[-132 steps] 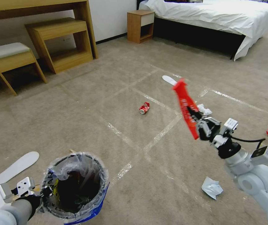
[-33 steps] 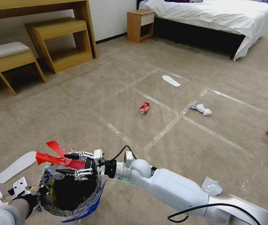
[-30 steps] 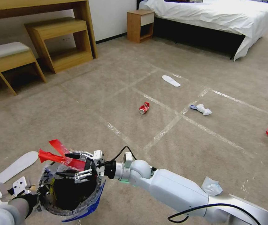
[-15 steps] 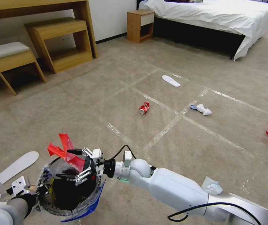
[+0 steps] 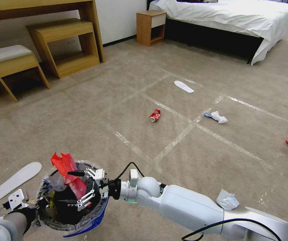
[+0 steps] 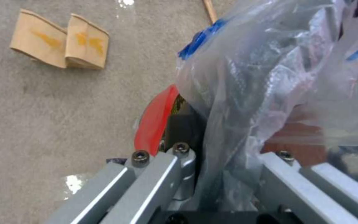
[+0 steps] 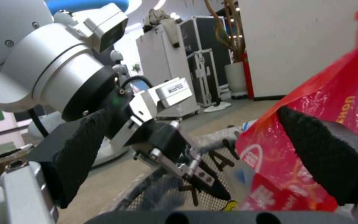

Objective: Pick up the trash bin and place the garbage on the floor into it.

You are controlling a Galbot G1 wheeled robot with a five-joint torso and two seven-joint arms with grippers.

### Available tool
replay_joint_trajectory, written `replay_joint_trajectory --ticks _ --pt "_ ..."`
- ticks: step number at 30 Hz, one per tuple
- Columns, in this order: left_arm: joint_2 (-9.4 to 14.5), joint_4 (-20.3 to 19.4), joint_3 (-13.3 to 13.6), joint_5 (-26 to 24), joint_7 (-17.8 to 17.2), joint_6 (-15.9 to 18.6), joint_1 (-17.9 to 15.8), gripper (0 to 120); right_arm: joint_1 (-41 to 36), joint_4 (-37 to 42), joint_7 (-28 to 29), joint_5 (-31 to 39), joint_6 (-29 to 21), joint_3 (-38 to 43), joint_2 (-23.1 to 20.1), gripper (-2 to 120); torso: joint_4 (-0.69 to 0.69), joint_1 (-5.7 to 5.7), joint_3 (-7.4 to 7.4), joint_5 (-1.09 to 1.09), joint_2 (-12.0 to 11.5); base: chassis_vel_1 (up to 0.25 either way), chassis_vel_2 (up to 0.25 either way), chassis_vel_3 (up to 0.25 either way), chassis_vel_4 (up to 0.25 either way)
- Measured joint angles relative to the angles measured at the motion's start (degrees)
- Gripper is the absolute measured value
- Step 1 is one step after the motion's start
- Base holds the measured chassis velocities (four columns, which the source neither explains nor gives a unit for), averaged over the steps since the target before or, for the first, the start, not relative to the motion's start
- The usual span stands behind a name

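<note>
A bedroom, like a hotel room staged for trials. At the far right stands a bed [image 5: 237, 16] with rumpled white linen on a dark base, a small wooden nightstand [image 5: 151, 27] beside it. Along the far left wall run a wooden desk [image 5: 40, 8], a low shelf unit [image 5: 65, 47] and a padded stool [image 5: 11, 63]. Beige carpet [image 5: 93, 100] crossed with clear tape strips [image 5: 174, 142] covers the floor.

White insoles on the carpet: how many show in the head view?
2. One insole lies near the robot, just left of the trash bin. The other insole lies farther off, toward the bed. More could be hidden behind the bin or the arms.
</note>
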Motion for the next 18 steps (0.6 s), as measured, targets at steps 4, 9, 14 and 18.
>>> replay_joint_trajectory --ticks 4,9,14,18 --pt "-0.07 -0.22 -0.46 -0.51 -0.33 0.0 0.06 0 0.07 0.45 0.68 0.15 -0.09 -0.65 -0.05 100 0.0 0.0 0.0 0.0 0.0 0.0 0.0 0.0 0.0" --pt "-0.12 -0.76 -1.33 -0.82 -0.35 0.0 0.48 0 0.08 0.78 1.53 0.13 -0.2 -1.65 0.04 100 0.0 0.0 0.0 0.0 0.0 0.0 0.0 0.0 0.0" --pt "-0.3 -1.17 -1.67 -0.9 -0.35 0.0 0.73 0 0.42 0.81 2.07 0.1 -0.26 -1.97 0.57 100 0.0 0.0 0.0 0.0 0.0 0.0 0.0 0.0 0.0" --pt "-0.31 -1.26 -1.74 -0.9 -0.35 0.0 0.78 0 0.52 0.64 2.53 0.1 -0.33 -2.15 0.67 100 0.0 0.0 0.0 0.0 0.0 0.0 0.0 0.0 0.0"
